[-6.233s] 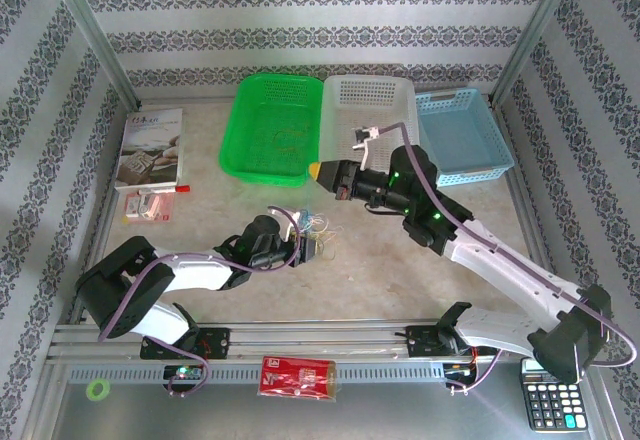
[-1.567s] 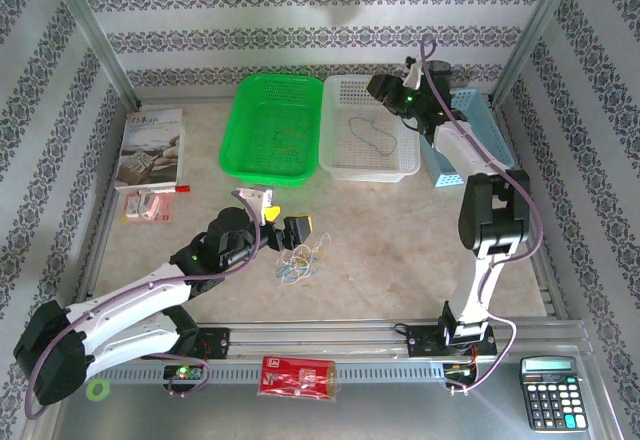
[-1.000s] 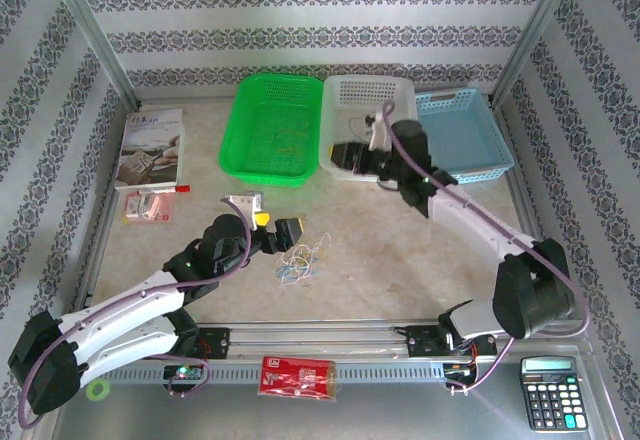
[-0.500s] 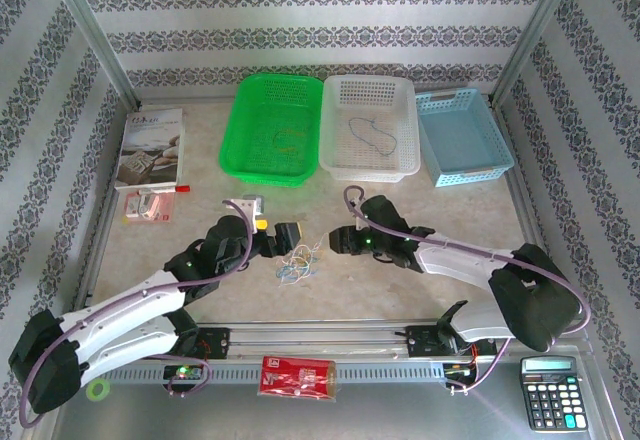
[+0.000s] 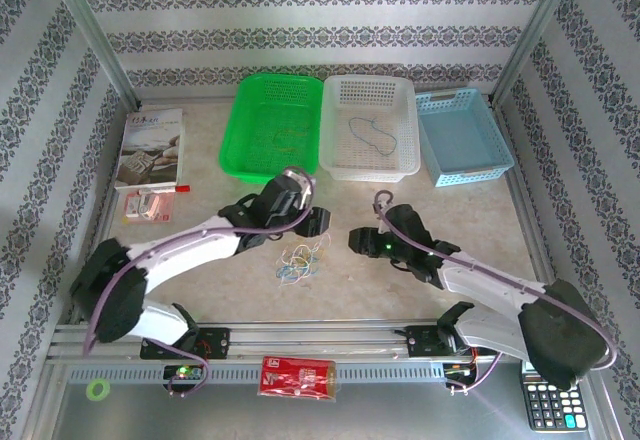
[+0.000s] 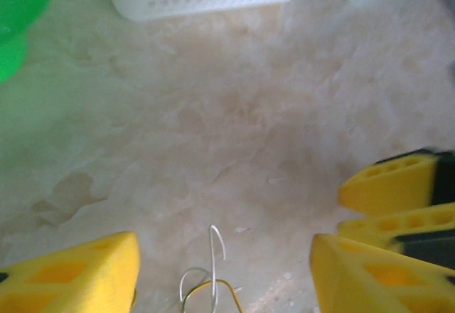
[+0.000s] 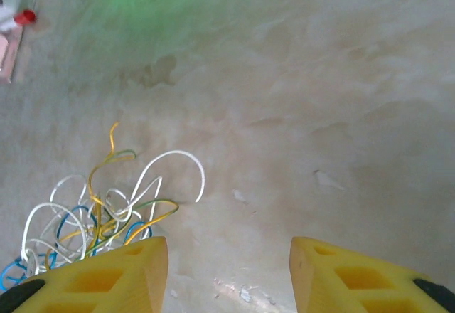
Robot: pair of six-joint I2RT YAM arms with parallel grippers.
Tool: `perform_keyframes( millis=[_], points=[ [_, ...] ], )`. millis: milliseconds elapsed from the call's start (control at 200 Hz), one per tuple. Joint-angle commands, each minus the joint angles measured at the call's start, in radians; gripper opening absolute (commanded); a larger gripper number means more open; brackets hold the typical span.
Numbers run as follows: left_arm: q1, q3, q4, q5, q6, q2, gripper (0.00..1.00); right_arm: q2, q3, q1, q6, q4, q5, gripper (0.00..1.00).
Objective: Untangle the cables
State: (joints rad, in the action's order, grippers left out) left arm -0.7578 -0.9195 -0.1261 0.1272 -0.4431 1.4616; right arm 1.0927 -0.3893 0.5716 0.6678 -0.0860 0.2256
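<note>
A tangle of thin yellow, white and blue cables (image 5: pixel 303 262) lies on the table between the two arms. My left gripper (image 5: pixel 318 222) hovers just behind it, open; in the left wrist view a white and a yellow cable end (image 6: pixel 212 274) lie on the table between its yellow fingers (image 6: pixel 75 274). My right gripper (image 5: pixel 355 241) sits to the right of the tangle, open and empty, and its wrist view has the cables (image 7: pixel 106 210) at the lower left beside its left finger (image 7: pixel 106 277). A dark blue cable (image 5: pixel 375 138) lies in the white basket (image 5: pixel 400 172).
A green basket (image 5: pixel 240 160), the white basket and a blue basket (image 5: pixel 465 175) stand side by side at the back. A booklet (image 5: pixel 150 147) and a small packet (image 5: pixel 148 205) lie at the left. A calculator (image 5: pixel 548 400) and a red packet (image 5: pixel 297 375) sit by the front rail.
My right gripper came down from the white basket to the table beside the tangle. My left arm swung round, bringing its gripper behind the tangle, closer to the right gripper.
</note>
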Motion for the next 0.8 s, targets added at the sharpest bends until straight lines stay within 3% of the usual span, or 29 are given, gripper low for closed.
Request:
perform_keyframes(
  millis=[0,255,600,794],
  points=[
    [-0.036,-0.085,-0.165,-0.004,0.096,0.094,0.59,-0.059,0.034,-0.058,0.041,-0.007,0.041,0.49],
    [-0.055,-0.154,-0.219,-0.013,0.121,0.237,0.45,-0.158,0.089,-0.153,0.073,0.005,0.096,0.49],
    [-0.055,-0.162,-0.186,0.010,0.110,0.307,0.37,-0.155,0.090,-0.159,0.096,-0.015,0.129,0.49],
    [-0.055,-0.166,-0.160,0.014,0.098,0.322,0.23,-0.164,0.081,-0.159,0.114,-0.024,0.153,0.49]
  ],
)
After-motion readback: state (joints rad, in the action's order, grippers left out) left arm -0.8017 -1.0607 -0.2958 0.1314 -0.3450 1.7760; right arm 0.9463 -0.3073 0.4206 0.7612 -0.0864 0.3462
